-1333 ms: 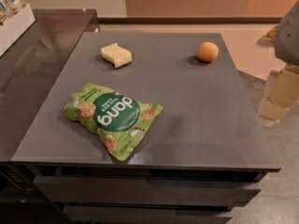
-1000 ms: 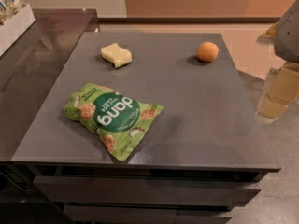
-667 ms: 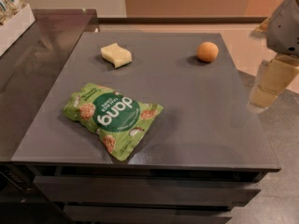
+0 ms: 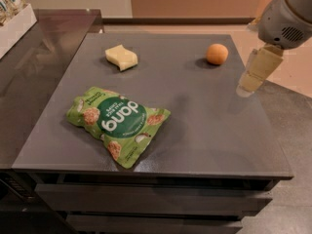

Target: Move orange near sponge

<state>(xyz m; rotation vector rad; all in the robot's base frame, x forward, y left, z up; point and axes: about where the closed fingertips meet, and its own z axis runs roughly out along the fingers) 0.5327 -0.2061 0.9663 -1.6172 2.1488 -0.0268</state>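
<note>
The orange (image 4: 217,53) is a small round fruit at the back right of the grey table (image 4: 204,130). The sponge (image 4: 121,57) is a pale yellow block with wavy sides at the back left-centre, well apart from the orange. My gripper (image 4: 247,84) hangs at the table's right edge, in front of and to the right of the orange, above the surface and touching nothing.
A green snack bag (image 4: 117,123) lies at the front left of the table. A white box (image 4: 14,18) stands on the darker counter at far left. Drawers run under the table's front edge. Tan floor lies beyond the table's right side.
My gripper has moved left and a little back, from off the table's right side toward its right edge. The orange, sponge and bag have not moved.
</note>
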